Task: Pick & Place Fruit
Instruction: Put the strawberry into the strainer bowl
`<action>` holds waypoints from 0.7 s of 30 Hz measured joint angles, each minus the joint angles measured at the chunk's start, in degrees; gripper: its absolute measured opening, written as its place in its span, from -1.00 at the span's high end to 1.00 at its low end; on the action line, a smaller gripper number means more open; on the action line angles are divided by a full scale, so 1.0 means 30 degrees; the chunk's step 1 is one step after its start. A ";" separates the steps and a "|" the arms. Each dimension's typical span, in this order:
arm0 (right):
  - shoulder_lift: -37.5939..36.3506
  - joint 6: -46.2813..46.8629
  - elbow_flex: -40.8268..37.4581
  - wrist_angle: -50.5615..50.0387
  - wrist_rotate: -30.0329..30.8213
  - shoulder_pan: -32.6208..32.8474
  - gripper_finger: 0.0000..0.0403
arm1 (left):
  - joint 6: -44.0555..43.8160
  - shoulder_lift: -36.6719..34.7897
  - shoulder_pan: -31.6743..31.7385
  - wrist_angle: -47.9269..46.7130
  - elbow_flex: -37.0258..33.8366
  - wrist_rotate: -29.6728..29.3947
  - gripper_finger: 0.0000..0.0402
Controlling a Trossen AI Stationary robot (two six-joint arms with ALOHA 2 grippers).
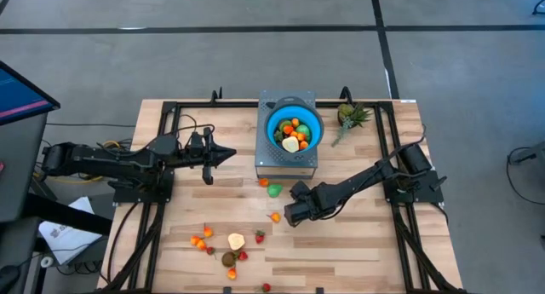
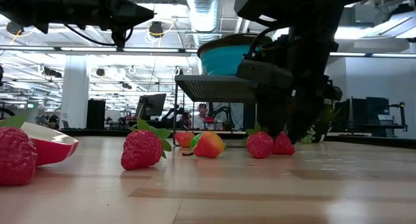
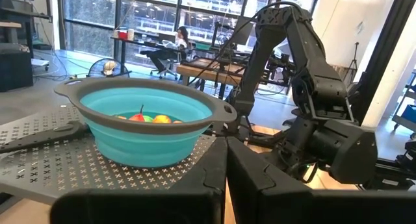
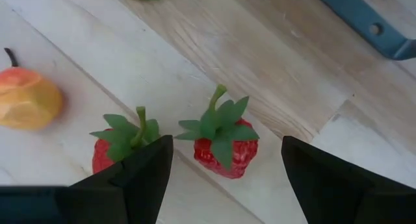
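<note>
Ref. landmark: blue bowl [image 1: 295, 126], sitting on a perforated grey stand [image 1: 266, 158] at the table's far centre. You see the bowl already loaded w/ several fruits, orange, red, green and one pale yellow. Right gripper [image 4: 226, 160] is low over the wooden table [image 1: 358, 234], just in front of the stand; fingers spread wide, nothing grasped. In its wrist view one strawberry [image 4: 223, 142] lies between the fingers, a second strawberry [image 4: 123, 146] partly behind one finger, an orange-yellow fruit [image 4: 27, 99] beside them. Left gripper [image 1: 228, 156] hangs above the table, left of the bowl, pointed at it, fingers clenched and empty. Green fruit [image 1: 274, 190] lies just in front of the stand. Remaining fruit cluster [image 1: 228, 247] is scattered well in front of the bowl, toward the near-left edge. Pineapple piece [image 1: 349, 117] rests right of the bowl.
</note>
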 joint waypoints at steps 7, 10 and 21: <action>0.0000 -0.0258 -0.0459 0.0375 0.0004 -0.0008 -0.40 | 0.0000 0.0000 0.0000 0.0000 0.0000 0.0000 0.99; 0.0000 -0.0474 -0.0459 0.0781 0.0006 -0.0041 -0.40 | 0.0000 0.0000 0.0000 0.0000 0.0000 0.0007 0.99; 0.0000 -0.0830 -0.0459 0.1010 -0.0008 -0.0294 -0.38 | 0.0007 0.0000 0.0000 -0.0007 0.0000 0.0006 0.99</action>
